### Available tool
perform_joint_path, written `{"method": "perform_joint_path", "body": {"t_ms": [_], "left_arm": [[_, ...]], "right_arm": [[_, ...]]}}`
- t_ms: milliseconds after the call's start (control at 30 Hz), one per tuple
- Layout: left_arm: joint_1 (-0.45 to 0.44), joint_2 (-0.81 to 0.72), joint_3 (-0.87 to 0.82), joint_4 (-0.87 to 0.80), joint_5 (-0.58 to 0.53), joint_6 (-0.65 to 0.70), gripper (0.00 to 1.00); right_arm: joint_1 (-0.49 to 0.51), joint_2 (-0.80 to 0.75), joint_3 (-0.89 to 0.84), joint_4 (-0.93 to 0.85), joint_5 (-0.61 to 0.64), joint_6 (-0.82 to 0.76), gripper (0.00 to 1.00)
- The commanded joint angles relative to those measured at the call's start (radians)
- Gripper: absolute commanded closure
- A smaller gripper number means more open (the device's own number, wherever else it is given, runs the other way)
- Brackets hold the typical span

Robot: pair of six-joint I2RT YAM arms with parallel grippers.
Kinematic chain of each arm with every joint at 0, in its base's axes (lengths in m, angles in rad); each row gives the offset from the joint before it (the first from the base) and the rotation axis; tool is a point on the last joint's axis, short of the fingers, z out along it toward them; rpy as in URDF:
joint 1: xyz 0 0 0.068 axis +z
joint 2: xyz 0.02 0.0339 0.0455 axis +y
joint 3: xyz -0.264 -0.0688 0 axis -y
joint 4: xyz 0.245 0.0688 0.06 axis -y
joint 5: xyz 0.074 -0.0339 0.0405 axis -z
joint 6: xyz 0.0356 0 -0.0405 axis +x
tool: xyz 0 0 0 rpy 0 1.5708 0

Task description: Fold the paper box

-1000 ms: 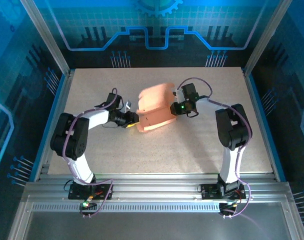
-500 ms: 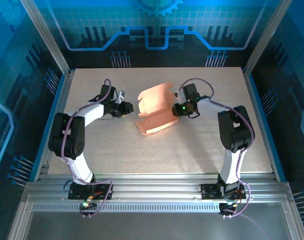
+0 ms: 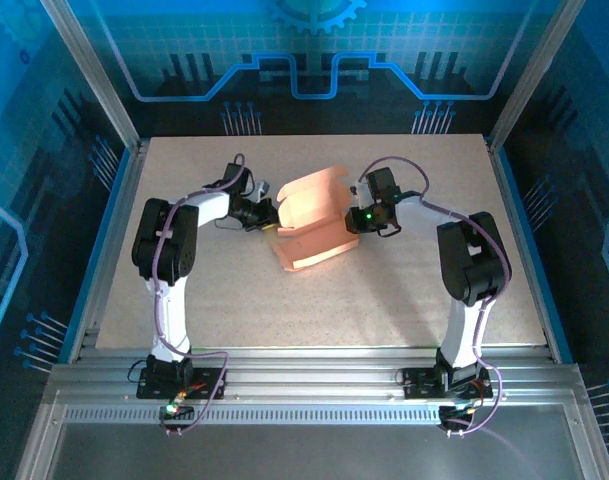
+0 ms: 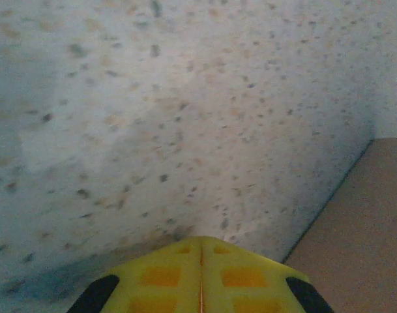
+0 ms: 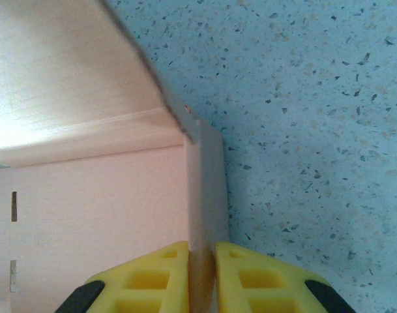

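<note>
Top view: the paper box [image 3: 312,218] sits mid-table, toward the far half of the speckled table [image 3: 404,290], between the two arms. It is part-folded, a curved pink panel standing up at the back and a flatter panel lying toward the near side. The left gripper [image 3: 267,213] is at the box's left edge; contact can't be told from here. The right gripper [image 3: 355,214] is against the box's right side.

Left wrist view: the left gripper [image 4: 200,251] has its yellow fingers [image 4: 162,277] pressed together, seam closed, nothing between them. The tip is low over the table [image 4: 152,117]. A tan part of the paper box [image 4: 361,228] lies just beside it at lower right.

Right wrist view: the right gripper [image 5: 201,257] has its yellow fingers [image 5: 146,280] clamped on a thin upright edge of the paper box [image 5: 87,195]. One pink panel spreads left with two small slots, another angles up above it. Table [image 5: 315,130] on the right.
</note>
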Motion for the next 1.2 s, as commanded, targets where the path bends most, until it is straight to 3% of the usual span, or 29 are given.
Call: {"method": "perform_joint_path", "body": {"t_ms": [0,500,733,933,1067,1167], "left_arm": [[-0.031,0.000,-0.003,-0.043,0.085,0.014,0.92],[-0.061,-0.108,-0.170,0.068,0.168,-0.048,0.86],[-0.062,-0.083,-0.176,0.146,0.132,-0.140,0.81],[-0.067,-0.110,-0.212,0.175,0.009,-0.229,0.81],[-0.090,-0.118,-0.222,0.216,0.020,-0.265,0.83],[-0.101,-0.095,-0.232,0.267,0.068,-0.274,0.74]], "right_arm": [[-0.002,-0.030,-0.007,-0.011,-0.008,0.019,0.84],[0.024,-0.029,-0.038,0.063,0.012,0.118,0.85],[0.048,-0.022,-0.036,0.055,0.022,0.129,0.85],[0.067,-0.060,-0.079,0.065,0.154,0.199,0.86],[0.072,-0.071,-0.099,0.092,0.152,0.227,0.87],[0.075,-0.065,-0.108,0.120,0.117,0.237,0.87]]}}
